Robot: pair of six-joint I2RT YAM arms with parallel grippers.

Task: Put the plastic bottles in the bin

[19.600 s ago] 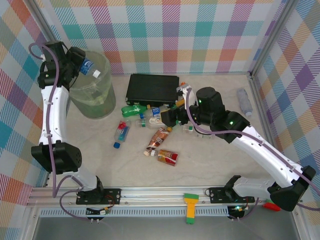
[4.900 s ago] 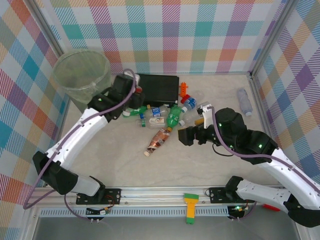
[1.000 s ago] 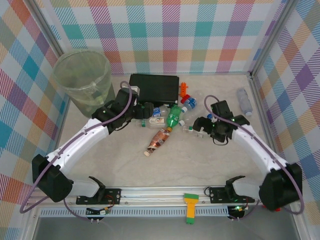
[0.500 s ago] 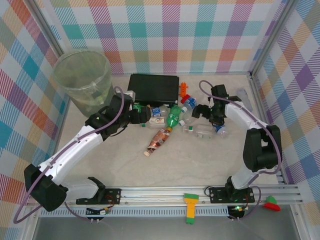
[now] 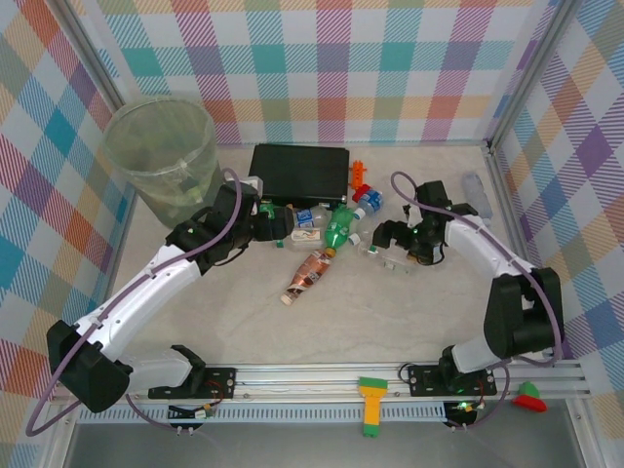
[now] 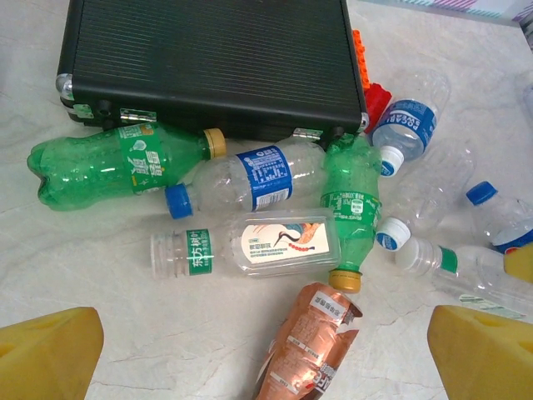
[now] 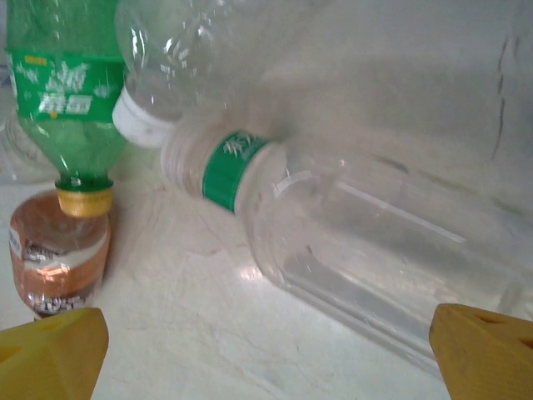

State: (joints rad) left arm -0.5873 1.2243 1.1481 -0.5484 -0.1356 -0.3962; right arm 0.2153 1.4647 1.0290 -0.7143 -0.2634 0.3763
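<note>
Bottle (image 7: 358, 242), clear with green neck band, flat on worktop (image 7: 208, 317) dead ahead of right claw (image 7: 266, 346); jaws wide apart, empty. Long axis slanting across gap. Left claw (image 6: 265, 350) likewise apart, farther off.

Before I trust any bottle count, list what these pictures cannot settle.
Bin contents: top view, interior a hazy pale green, bottles inside not countable.
Brown bottle: left wrist view, one end cut off by the bottom edge.
Green-banded clear bottle: right wrist view, base cut off by the right edge.
Orange toy pieces: left wrist view, mostly hidden behind the black case.
</note>
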